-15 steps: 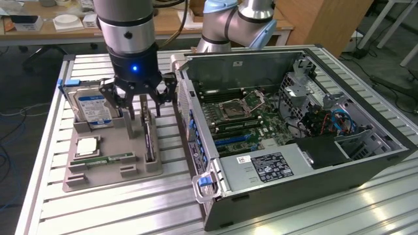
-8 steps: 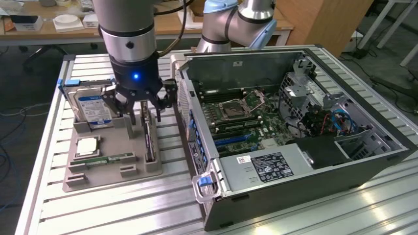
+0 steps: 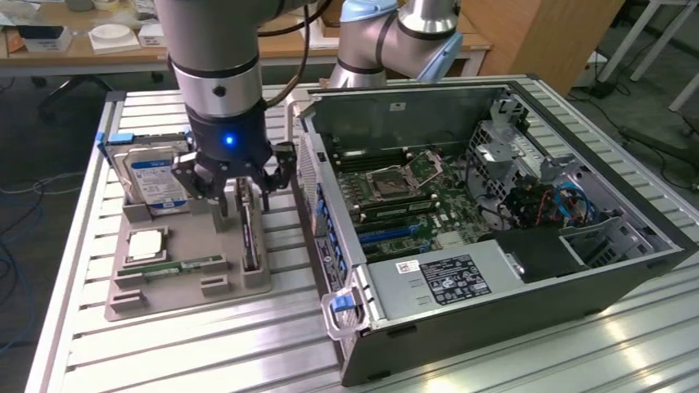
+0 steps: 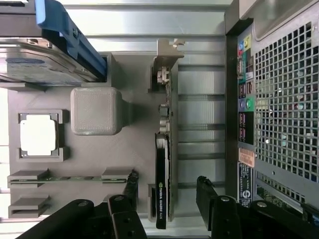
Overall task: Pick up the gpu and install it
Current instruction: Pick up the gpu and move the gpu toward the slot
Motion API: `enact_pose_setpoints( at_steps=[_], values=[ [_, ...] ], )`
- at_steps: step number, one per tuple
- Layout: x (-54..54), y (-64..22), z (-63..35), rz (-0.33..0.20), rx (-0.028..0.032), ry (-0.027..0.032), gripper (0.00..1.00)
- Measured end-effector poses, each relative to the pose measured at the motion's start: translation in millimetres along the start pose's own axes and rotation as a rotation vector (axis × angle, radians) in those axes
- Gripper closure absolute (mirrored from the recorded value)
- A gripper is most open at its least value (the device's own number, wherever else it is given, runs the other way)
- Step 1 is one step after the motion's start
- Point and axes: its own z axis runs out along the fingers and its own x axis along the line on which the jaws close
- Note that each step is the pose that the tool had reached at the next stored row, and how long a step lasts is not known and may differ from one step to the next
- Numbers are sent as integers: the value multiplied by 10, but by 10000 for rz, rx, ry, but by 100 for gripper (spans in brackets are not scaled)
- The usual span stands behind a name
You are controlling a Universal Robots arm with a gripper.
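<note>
The gpu (image 3: 250,239) stands on edge in a slot of the grey holder tray (image 3: 202,237), just to the exterior view's left of the open computer case (image 3: 459,282). My gripper (image 3: 242,199) hangs directly over it, open. In the wrist view the gpu (image 4: 164,149) shows its green board edge, its black cooler and a silver bracket at the far end. The gripper (image 4: 167,191) has one black finger (image 4: 130,186) on each side of the card, apart from it.
On the same tray (image 4: 134,144) sit a hard drive (image 3: 153,176) in a blue-edged mount, a square CPU (image 3: 147,244) and a memory stick (image 3: 180,266). The case lies on its side with the motherboard (image 3: 415,196) exposed. Its rear panel (image 4: 279,99) is close beside the gpu.
</note>
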Motion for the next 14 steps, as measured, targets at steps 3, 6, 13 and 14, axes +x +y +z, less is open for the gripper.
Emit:
enact_pose_setpoints(
  at_steps=[3, 6, 13, 14],
  values=[
    [9, 0, 24, 6, 8, 190, 41],
    [8, 4, 36, 16, 10, 415, 41],
    [-6, 45, 131, 15, 86, 393, 41],
    [-8, 60, 138, 14, 153, 385, 41]
  ],
)
